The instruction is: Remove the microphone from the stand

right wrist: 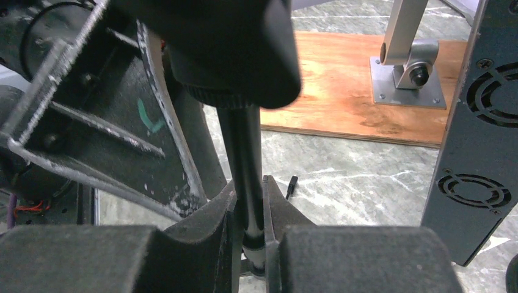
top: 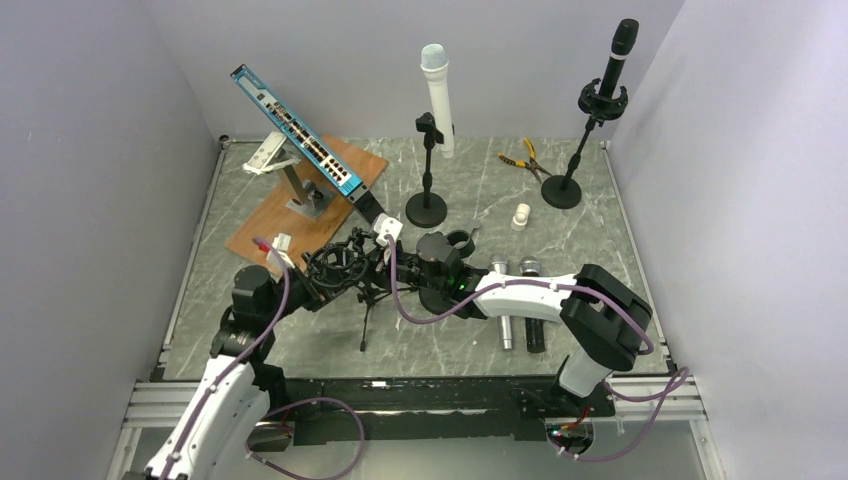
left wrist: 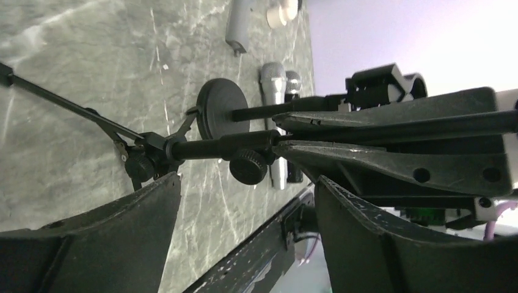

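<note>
A small black tripod stand (top: 365,318) with a ring-shaped mount (top: 338,264) stands at the front middle of the table. My right gripper (top: 396,264) is shut on the stand's thin black pole (right wrist: 247,152), which runs up between its fingers (right wrist: 211,226). In the left wrist view the pole (left wrist: 214,146) and its knob (left wrist: 247,166) lie just beyond my left gripper (left wrist: 247,182). That gripper is open and empty beside the mount (top: 322,270). I cannot make out a microphone in this mount.
A white microphone (top: 437,95) and a black microphone (top: 615,60) stand in desk stands at the back. Two microphones (top: 518,300) lie under the right arm. A network switch (top: 300,130) tilts over a wooden board (top: 270,215). Pliers (top: 527,158) lie at the back.
</note>
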Tool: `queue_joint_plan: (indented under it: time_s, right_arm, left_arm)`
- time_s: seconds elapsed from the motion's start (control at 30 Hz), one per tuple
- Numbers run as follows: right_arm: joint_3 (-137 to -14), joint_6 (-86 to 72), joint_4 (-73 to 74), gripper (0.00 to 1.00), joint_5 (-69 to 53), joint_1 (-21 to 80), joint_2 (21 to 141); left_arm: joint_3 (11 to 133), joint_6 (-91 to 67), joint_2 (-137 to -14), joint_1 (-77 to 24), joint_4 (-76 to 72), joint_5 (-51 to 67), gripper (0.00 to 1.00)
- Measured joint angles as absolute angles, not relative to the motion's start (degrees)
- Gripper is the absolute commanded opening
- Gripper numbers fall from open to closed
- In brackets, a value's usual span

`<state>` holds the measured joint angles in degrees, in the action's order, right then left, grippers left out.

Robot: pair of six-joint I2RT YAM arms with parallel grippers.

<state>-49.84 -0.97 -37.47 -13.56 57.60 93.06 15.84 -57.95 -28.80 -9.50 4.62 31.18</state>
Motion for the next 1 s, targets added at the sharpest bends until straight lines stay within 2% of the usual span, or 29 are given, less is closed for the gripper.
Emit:
queue_joint_plan:
  time_s: [0.07,0.23,0.4,0.67,1.0]
  right_arm:
    - [-49.84,-0.97,-37.47,0.00,-13.56,57.60,93.06]
    - [-49.87,-0.97,-37.41,0.00,-13.61,57.60,93.06]
    - [-49.87,-0.93,-37.39,0.00,-13.78,57.60,93.06]
    - [-50.09,-0.97,-37.17,0.00,-13.76,57.47,93.12]
    - [-50.28,-0.89,-36.84,0.00,-13.76,57.30,93.12]
  left_arm:
    - [15.75,-56.47,-32.25,-9.52,0.97,34.13,0.70]
    - [16.58,-51.37,-36.29,-9.52,-0.19,36.77,0.65]
    - [22.20,-45.60,-37.89,-9.50,2.85,37.04,0.48]
    - [22.63,-44.18,-41.54,-9.21,0.23,39.59,0.47]
    - [21.21,-44.56,-42.54,-9.23,-2.04,40.34,0.38]
